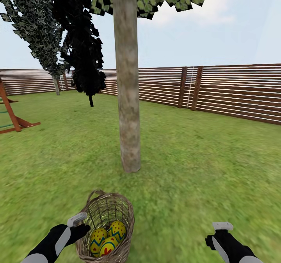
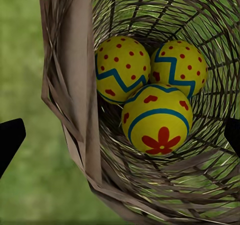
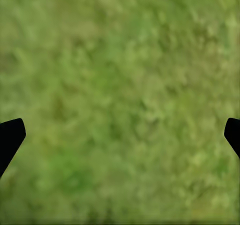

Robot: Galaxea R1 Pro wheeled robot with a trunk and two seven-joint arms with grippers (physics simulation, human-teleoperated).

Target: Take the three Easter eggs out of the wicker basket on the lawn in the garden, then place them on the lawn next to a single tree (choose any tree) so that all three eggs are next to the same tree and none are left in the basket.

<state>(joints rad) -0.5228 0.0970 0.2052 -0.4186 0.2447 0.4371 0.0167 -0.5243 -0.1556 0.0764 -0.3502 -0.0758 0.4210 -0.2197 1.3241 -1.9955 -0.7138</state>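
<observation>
Three Easter eggs (image 2: 145, 97) lie together in one wicker basket (image 1: 104, 226), which stands on the lawn (image 1: 203, 169) near one pale tree (image 1: 127, 80). The left gripper (image 1: 80, 224) is released, at the basket's left rim. The right gripper (image 1: 218, 233) is released over grass, well apart.

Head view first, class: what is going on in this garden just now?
A two-armed robot stands on the lawn before a pale-trunked tree. The wicker basket sits at its left gripper, which is open beside the rim, holding nothing. All three Easter eggs lie inside the basket, touching one another. The right gripper is open over bare grass. No egg is out yet.
</observation>
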